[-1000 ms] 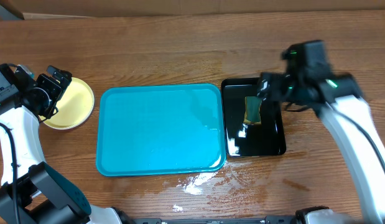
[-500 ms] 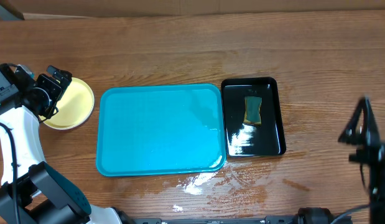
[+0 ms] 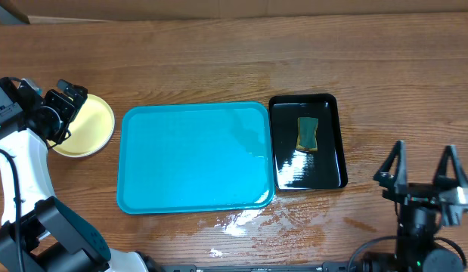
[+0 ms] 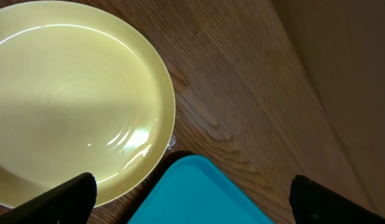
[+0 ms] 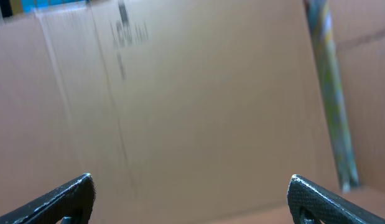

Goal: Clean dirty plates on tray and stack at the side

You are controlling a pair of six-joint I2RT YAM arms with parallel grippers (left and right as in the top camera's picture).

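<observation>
Yellow plate [image 3: 90, 127] flat on the table [image 3: 218, 60], just beside the left edge of the teal tray [image 3: 196, 155] and not on it. Glossy and evenly pale in the left wrist view, rim close to the tray's rounded corner with a thin strip of wood between. Left gripper [image 3: 65, 112] over the plate's left part, jaws spread wide and grasping nothing, fingertips seen only as two dark corners low in the wrist view, with plate and tray corner framed between. Not touching the plate but well above it. Right gripper [image 3: 421, 170] well apart, near the table's front right corner, jaws likewise released and wide, both fingers standing up as dark prongs in the overhead view. Blurred cardboard wall [image 5: 192, 93] filling its wrist view. Farther out, black tray [image 3: 305, 99] touching the teal tray's right side, wet and reflective, with a green sponge [image 3: 307, 134] lying in its upper half. Patch of water [image 3: 237, 221] on the wood just in front of the teal tray's lower right corner.
</observation>
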